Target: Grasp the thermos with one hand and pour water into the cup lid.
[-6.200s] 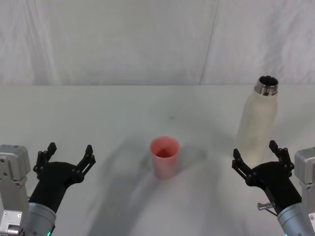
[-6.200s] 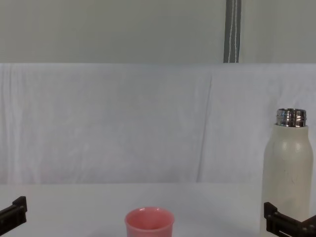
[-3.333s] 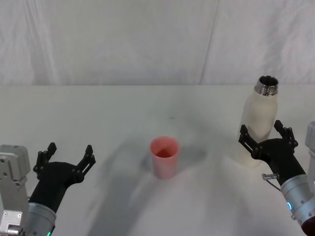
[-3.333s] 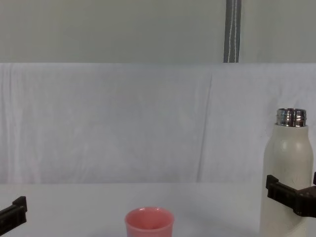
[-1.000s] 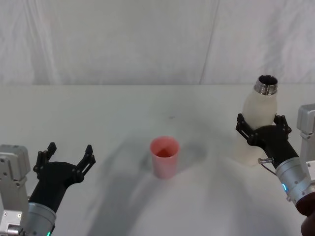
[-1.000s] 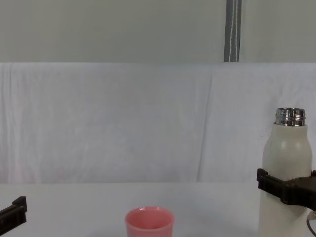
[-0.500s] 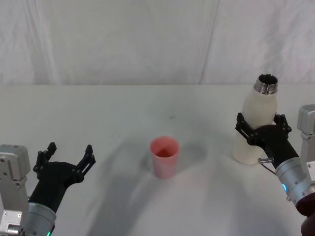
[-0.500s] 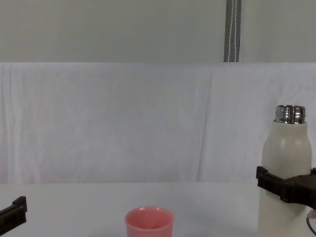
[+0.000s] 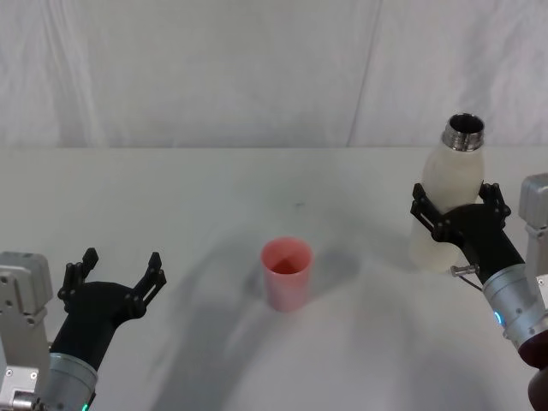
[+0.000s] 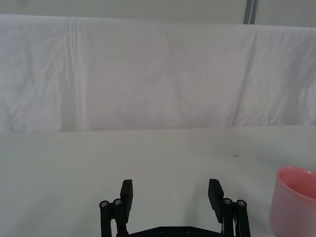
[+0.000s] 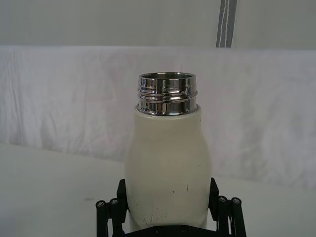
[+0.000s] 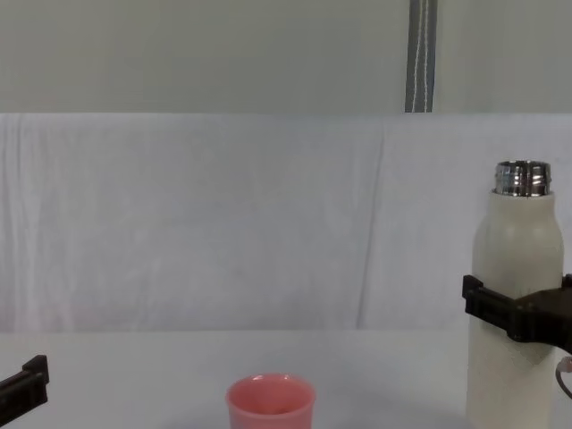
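Thermos [image 9: 447, 208] risen; right gripper [image 9: 461, 216] fingers clamp it; left gripper [image 9: 117, 276] spread; cup lid [image 9: 286, 273] well apart.

On the white table [image 9: 214, 188], right side, the right gripper [image 9: 451, 205] has its black fingers [image 9: 425, 211] clamped round the middle of the cream-white thermos [image 9: 447, 184]. Thermos is upright, open steel neck up; its base looks just clear of the tabletop, w/ a shadow under it. The pink cup lid [image 9: 286, 273] stands upright near table centre, open end up, well apart from the thermos & to its left. Left gripper [image 9: 119, 268] sits low at the near-left edge, its 2 finger pairs spread wide, nothing between them, apart from the cup. White cloth backdrop [image 9: 257, 68] hangs behind the table.
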`<state>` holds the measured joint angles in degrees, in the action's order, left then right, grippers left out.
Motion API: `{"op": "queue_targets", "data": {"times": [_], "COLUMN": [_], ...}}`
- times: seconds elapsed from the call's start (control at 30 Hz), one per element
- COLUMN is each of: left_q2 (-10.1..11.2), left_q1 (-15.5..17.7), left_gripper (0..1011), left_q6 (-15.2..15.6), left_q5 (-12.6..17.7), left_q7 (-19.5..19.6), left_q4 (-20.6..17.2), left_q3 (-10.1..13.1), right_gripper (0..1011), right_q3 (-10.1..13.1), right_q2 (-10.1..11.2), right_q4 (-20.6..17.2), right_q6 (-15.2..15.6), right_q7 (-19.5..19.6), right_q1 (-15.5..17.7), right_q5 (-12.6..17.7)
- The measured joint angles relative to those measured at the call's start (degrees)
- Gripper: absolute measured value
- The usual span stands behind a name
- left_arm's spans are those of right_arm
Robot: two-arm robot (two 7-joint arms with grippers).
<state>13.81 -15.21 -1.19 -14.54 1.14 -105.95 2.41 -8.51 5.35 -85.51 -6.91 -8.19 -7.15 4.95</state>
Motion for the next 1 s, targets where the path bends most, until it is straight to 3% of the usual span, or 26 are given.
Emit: {"op": "queue_targets", "data": {"times": [0.3, 1.0], "left_q2": [0.0, 0.0], "left_q1": [0.0, 0.0], "left_gripper": [1001, 1001], "left_q6": [0.0, 0.0], "left_q5": [0.0, 0.0], "left_q7": [0.0, 0.0], "left_q4": [0.0, 0.0], "left_q3": [0.0, 0.0], "right_gripper": [950, 950], "right_q3": [0.2, -1.8], "right_q2": [0.3, 4.7], "right_q4": [-0.7, -3.9], "right_q6": [-1.5, 1.6], "right_q7": [0.3, -0.6], "right_q1": [0.3, -2.1], "right_q5": [-1.0, -8.1]}}
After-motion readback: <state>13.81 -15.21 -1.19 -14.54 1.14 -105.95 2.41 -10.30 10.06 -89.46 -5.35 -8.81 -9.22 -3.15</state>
